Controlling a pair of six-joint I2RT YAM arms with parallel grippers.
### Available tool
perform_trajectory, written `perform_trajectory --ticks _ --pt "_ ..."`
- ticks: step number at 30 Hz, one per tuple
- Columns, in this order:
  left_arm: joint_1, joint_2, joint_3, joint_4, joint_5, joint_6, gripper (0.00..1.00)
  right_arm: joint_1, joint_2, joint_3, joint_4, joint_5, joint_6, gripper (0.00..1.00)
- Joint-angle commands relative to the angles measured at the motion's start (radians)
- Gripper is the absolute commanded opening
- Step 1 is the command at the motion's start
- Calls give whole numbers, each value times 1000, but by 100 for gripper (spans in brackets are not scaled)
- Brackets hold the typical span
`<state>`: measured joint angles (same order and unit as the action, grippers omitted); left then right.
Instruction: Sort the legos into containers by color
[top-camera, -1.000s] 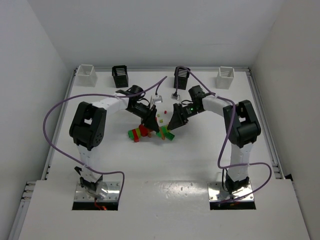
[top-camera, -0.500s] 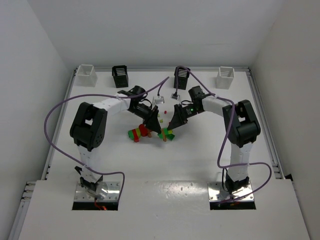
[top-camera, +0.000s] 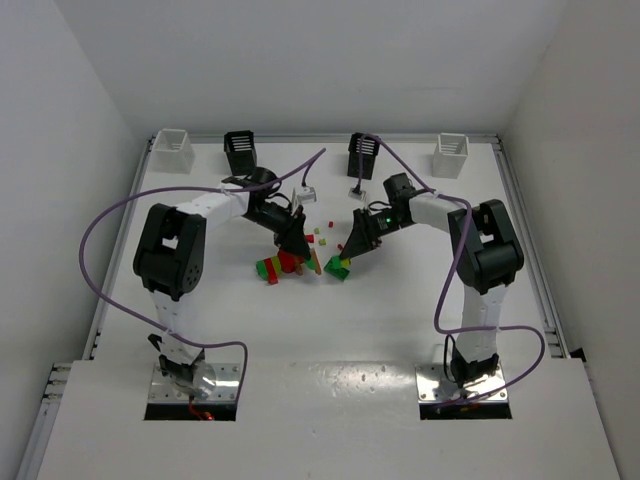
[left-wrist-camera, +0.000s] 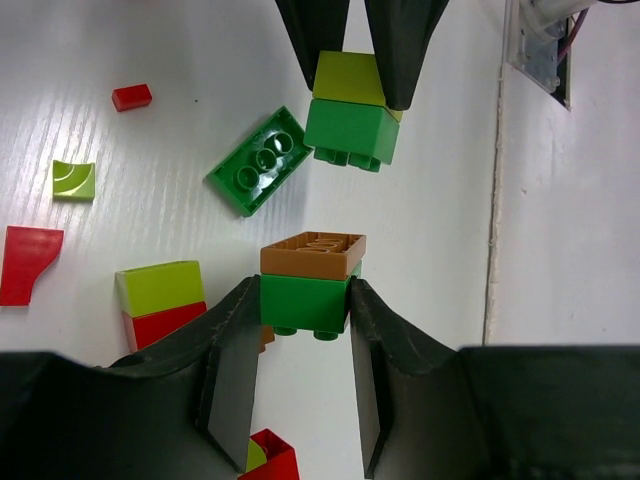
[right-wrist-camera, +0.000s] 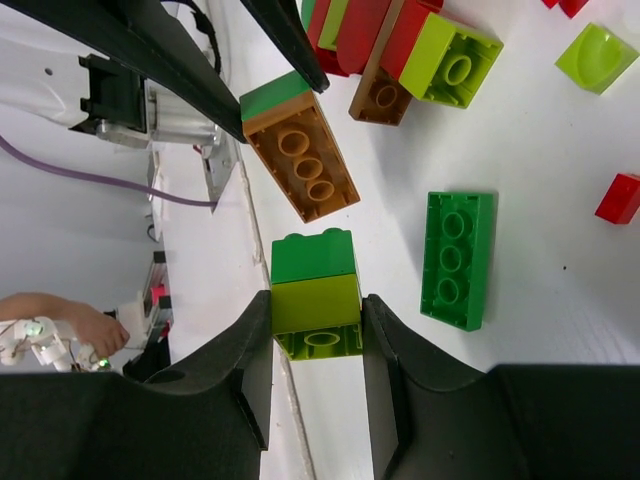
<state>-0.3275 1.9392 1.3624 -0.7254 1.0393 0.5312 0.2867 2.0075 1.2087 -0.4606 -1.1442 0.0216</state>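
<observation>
My left gripper (left-wrist-camera: 305, 300) is shut on a green brick (left-wrist-camera: 304, 303) with an orange-brown brick (left-wrist-camera: 312, 254) stuck on it. My right gripper (right-wrist-camera: 316, 310) is shut on a yellow-green brick (right-wrist-camera: 315, 303) stuck to a green brick (right-wrist-camera: 313, 258). The two grippers face each other a short gap apart at mid-table, left (top-camera: 305, 258) and right (top-camera: 345, 258). A loose green brick (left-wrist-camera: 258, 162) lies between them. A red, green and yellow-green cluster (top-camera: 275, 266) lies left of them. Four bins stand along the far edge: white (top-camera: 175, 148), black (top-camera: 240, 152), black (top-camera: 362, 155), white (top-camera: 451, 155).
Small loose pieces lie on the table: a red bit (left-wrist-camera: 131, 97), a yellow-green curved piece (left-wrist-camera: 74, 180), a red curved piece (left-wrist-camera: 28, 262), and a yellow-green brick on a red one (left-wrist-camera: 160, 300). Purple cables arc over both arms.
The grippers have drawn slightly apart. The joined stack between them has split: the left holds the green and orange-brown pair, the right the yellow-green and green pair.
</observation>
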Motion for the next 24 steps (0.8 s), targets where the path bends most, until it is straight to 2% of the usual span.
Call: perform_trajectory --ticks 1,2,6,9,11,13,14,17,24 --pt "-2 -42 6 -5 13 44 28 11 -30 40 19 -23 -11 0" --pt "-2 -33 6 -5 13 44 30 11 -30 40 29 -38 1 0" --pt "-2 -32 15 -5 13 44 30 11 -39 40 20 -77 1 0" --pt "-2 -32 15 -5 34 21 40 11 -50 40 20 -97 11 0" --pt "-13 -32 26 -5 67 21 58 20 -50 31 29 -97 23 0" --pt "-25 -42 26 -5 88 -2 89 20 -50 31 42 -118 44 0" --pt "-25 -42 36 -5 112 -2 100 20 -50 31 51 -118 58 0" --pt "-47 -42 61 -5 160 -27 100 29 -50 40 51 -127 58 0" --pt "-91 -23 96 4 169 -59 97 48 -72 49 62 -146 77 0"
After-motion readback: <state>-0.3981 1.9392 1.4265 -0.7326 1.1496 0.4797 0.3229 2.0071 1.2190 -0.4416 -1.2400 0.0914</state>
